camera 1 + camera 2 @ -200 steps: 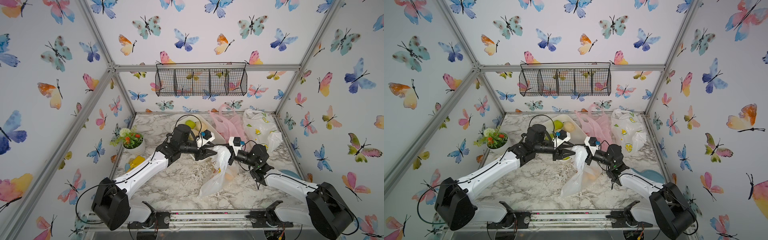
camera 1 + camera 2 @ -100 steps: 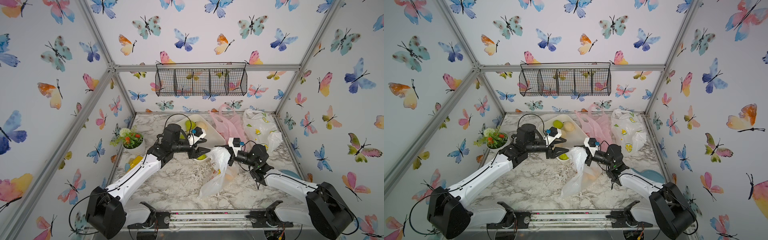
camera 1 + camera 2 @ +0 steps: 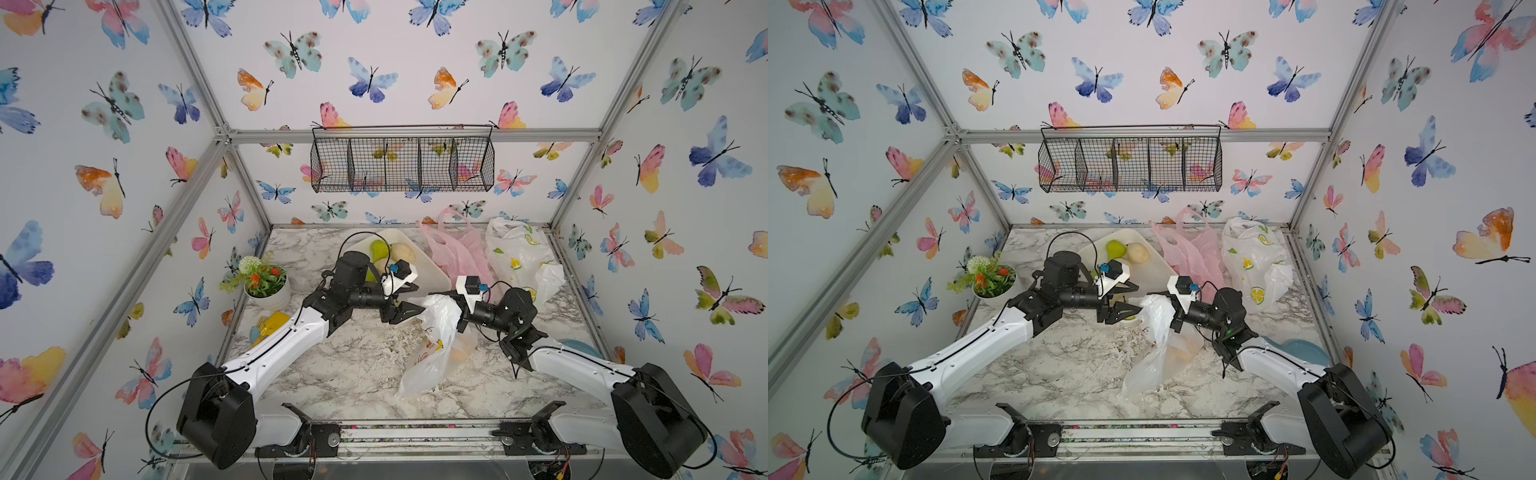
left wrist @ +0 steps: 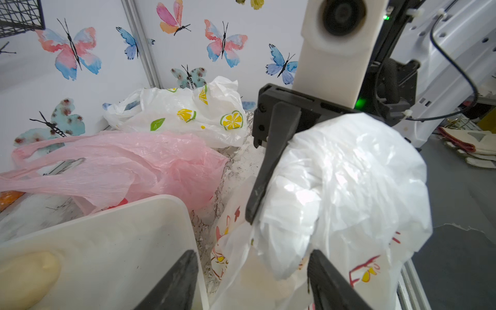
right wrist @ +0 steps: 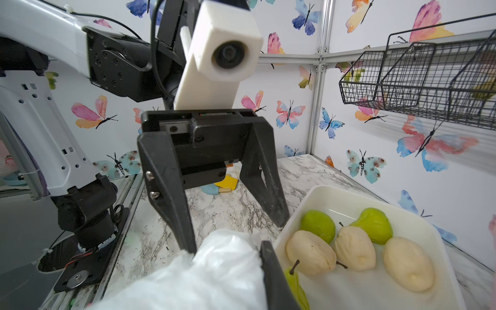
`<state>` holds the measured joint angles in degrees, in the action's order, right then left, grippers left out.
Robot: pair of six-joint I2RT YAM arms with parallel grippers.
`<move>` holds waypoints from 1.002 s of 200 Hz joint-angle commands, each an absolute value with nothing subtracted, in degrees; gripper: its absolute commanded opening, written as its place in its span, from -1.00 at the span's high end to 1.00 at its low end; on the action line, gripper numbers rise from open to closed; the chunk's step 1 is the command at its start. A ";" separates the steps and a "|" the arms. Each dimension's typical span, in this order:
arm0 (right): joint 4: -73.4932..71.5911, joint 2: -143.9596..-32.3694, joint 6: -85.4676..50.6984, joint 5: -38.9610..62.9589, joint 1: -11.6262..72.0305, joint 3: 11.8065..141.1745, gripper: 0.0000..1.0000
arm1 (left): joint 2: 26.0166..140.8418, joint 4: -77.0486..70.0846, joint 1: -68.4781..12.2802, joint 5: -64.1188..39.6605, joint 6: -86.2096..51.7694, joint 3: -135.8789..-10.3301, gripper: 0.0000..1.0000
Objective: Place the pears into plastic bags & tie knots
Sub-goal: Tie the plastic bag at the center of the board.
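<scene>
My right gripper (image 3: 445,302) is shut on the rim of the white plastic bag with red doodles (image 3: 434,349) and holds it up off the marble; the plastic drapes over its fingers (image 4: 271,161). An orange-cream pear (image 3: 459,353) shows through the bag. My left gripper (image 3: 409,309) stands open just left of the bag's mouth, nothing between its fingers (image 4: 182,281). Several green and cream pears (image 5: 354,249) lie in the white tray (image 5: 346,198) behind it. In both top views the pink bag (image 3: 457,249) and lemon bag (image 3: 519,257) lie at the back right. No knots show.
A flower pot (image 3: 266,284) stands at the left edge, with a yellow and blue object (image 3: 270,324) in front of it. A wire basket (image 3: 401,164) hangs on the back wall. A blue plate (image 3: 577,347) lies behind my right arm.
My left gripper drew back from the bag's mouth, then came toward it again, its jaws spreading wider. My right gripper kept its hold on the bag.
</scene>
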<state>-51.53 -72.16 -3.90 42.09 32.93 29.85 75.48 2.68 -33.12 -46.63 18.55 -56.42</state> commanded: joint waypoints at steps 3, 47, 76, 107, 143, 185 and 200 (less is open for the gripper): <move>-51.25 -72.51 -4.64 43.23 32.80 31.64 0.74 | 74.76 4.28 -33.41 -49.76 19.77 -56.73 -0.36; -50.32 -72.82 -4.75 43.94 32.78 31.91 0.74 | 76.45 3.27 -33.90 -47.88 19.48 -59.11 -0.28; -50.11 -73.04 -4.87 43.95 32.85 32.01 0.75 | 77.72 1.23 -35.26 -47.73 18.37 -60.36 -0.20; -50.36 -73.00 -5.04 43.94 32.81 32.05 0.75 | 78.50 1.47 -36.18 -47.88 18.54 -60.31 -0.02; -50.58 -72.71 -5.00 43.73 32.83 31.65 0.75 | 78.33 3.99 -36.10 -47.83 20.01 -61.17 0.35; -50.74 -72.35 -5.27 43.73 32.79 31.65 0.74 | 78.51 6.12 -36.02 -46.82 21.93 -61.65 0.64; -50.45 -72.12 -4.92 43.60 32.79 31.52 0.74 | 78.07 7.11 -35.79 -45.58 22.30 -61.75 0.47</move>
